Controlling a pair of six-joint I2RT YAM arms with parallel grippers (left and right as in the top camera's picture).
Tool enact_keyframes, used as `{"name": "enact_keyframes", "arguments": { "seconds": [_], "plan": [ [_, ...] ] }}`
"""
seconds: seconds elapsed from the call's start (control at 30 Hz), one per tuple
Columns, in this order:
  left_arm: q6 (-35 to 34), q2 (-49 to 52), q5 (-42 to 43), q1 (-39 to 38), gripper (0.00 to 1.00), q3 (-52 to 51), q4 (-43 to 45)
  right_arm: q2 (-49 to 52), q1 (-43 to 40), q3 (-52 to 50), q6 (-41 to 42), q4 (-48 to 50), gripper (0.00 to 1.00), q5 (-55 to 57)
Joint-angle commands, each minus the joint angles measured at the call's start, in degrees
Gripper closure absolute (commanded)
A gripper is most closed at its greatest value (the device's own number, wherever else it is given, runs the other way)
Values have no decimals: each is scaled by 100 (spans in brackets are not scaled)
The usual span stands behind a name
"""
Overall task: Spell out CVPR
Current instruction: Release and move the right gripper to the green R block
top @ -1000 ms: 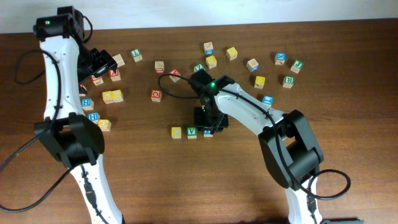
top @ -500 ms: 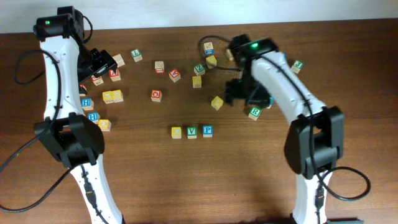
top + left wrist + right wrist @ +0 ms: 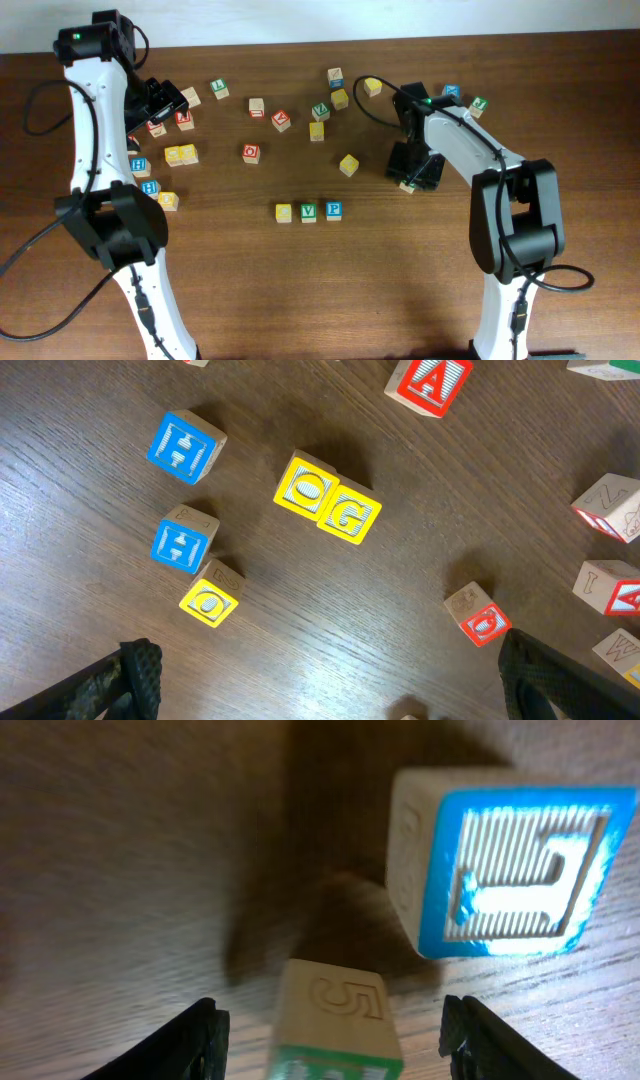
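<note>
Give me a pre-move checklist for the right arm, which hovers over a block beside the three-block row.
1. Yellow wooden block, green V wooden block and blue P wooden block in one line: ok.
2. Dark wooden table bare right of the blue P wooden block: ok.
3. Right tool open, straddling the green-faced wooden block: ok.
4. That block reads R: ok, seen earlier; only a carved 5 on its side shows.
5. Blue-faced wooden block clear of the closing fingers: cannot tell; it sits close.
6. Left tool open, away from the row: ok.
</note>
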Motion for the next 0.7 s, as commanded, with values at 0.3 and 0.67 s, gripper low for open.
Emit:
{"name": "enact_keyframes", "arguments": {
  "seconds": [0.3,0.67],
  "plan": [
    [-72,-22,-63,11,1,59,7,-57,-31,487,-1108,-544,68,-876],
    [-72,-22,-63,11,1,59,7,-55,234,420,-1403,-1132,43,-682]
  ]
}}
